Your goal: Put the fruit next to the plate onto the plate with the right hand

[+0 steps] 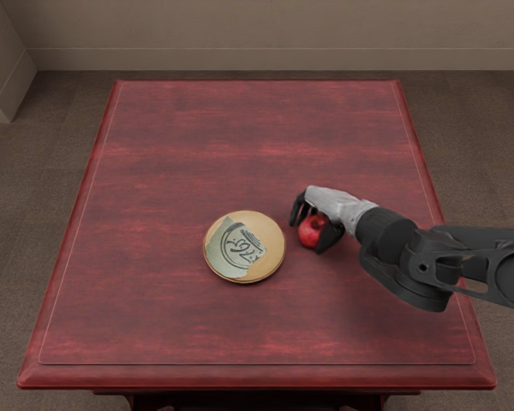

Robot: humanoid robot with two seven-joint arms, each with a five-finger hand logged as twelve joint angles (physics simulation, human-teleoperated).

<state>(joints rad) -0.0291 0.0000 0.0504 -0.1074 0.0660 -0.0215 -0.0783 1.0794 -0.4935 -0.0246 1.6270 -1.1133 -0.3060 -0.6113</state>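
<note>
Fingers: the dark fingers [301,208] of the right hand [330,205] curl around the apple [310,229]. Some wrap its far and left side and one closes on its near side, so the fruit is gripped.
Apple: one, red, just beside the plate [275,236] on its right and apart from it. It is inside the grasp, not on the plate. I cannot tell whether it rests on the table [197,137] or is just off it.
Plate: one, round and tan with a grey pattern on its face. It lies flat near the middle of the table, closer to the near edge than the far edge.
Arm: one in view, the right arm [428,261], dark grey, coming in over the table's right edge towards the apple.
Open room: bare wood runs from the plate to the left edge and to both far corners. A narrower strip lies between the plate and the near edge.
Surface: one reddish-brown wooden table with a raised rim along its edges.
Room: brown carpet [34,214] surrounds the table, and a beige wall [240,26] with a pale skirting board [240,58] runs behind the far edge.
</note>
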